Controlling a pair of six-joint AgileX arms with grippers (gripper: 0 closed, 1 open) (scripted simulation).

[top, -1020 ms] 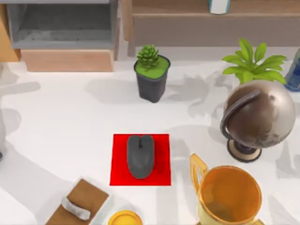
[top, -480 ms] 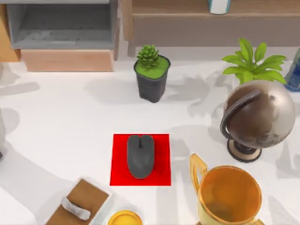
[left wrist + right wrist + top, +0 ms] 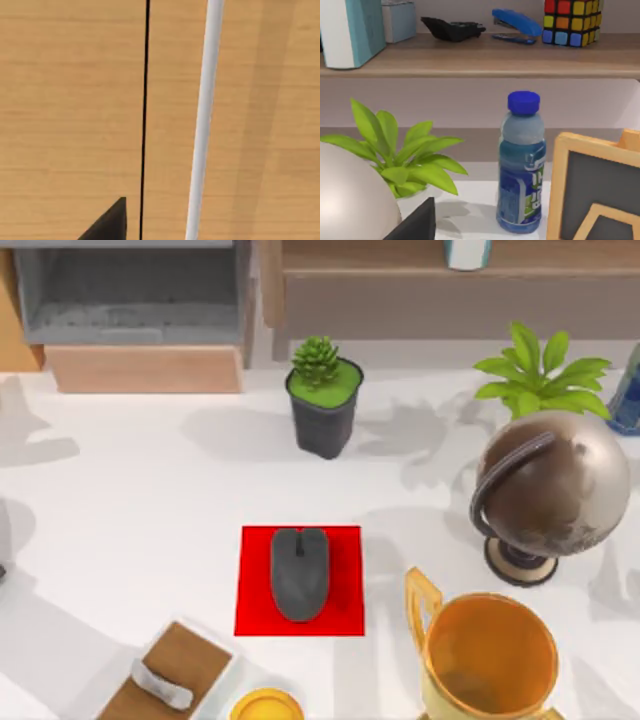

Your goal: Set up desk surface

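The white desk [image 3: 130, 500] stretched across the top view, bearing most things in sight. Near its front edge, about midway along, a red mat [image 3: 252, 590] lay flat with a dark grey mouse [image 3: 299, 572] resting on it. Behind them stood a succulent in a black pot [image 3: 323, 400], toward the back edge. A bronze globe [image 3: 555, 490] sat near the right edge, with a gold trophy cup [image 3: 488, 655] at the front right corner. Whether either end effector was released or clenched could not be told. The right wrist view showed a blue-capped bottle [image 3: 521, 165] standing upright on the desk.
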